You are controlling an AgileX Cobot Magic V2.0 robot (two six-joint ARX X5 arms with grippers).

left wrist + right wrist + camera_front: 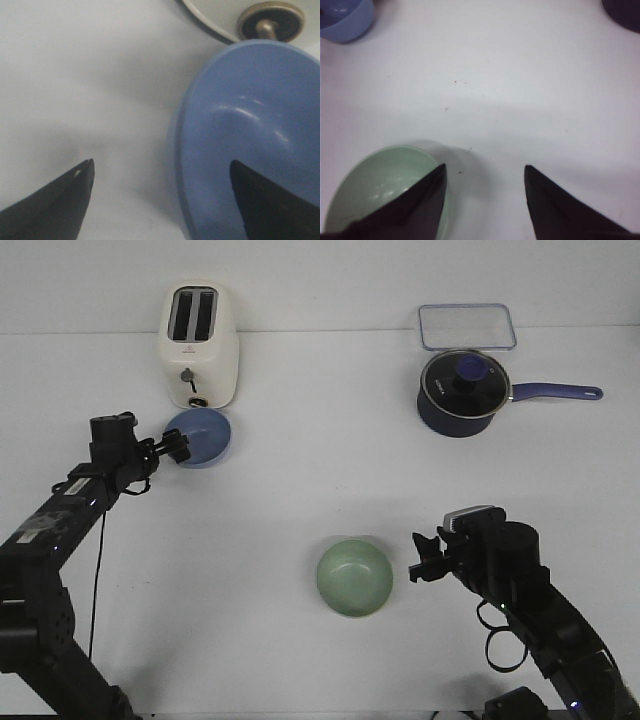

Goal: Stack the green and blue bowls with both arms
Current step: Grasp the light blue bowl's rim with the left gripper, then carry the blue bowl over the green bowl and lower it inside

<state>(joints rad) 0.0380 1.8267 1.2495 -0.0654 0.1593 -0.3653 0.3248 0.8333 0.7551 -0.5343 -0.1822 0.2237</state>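
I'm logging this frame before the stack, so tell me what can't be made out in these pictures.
- Left wrist view: blue bowl blurred and cut off by the frame edge; whether the left claw touches its rim cannot be told.
- Right wrist view: part of the green bowl is hidden behind a right claw finger.
- Front view: toaster dial markings too small.
- Front view: saucepan contents unclear through the lid.

Bare table (300,490) lies open between the blue bowl (200,437) and green bowl (354,578); the toaster (201,343) crowds the blue one.
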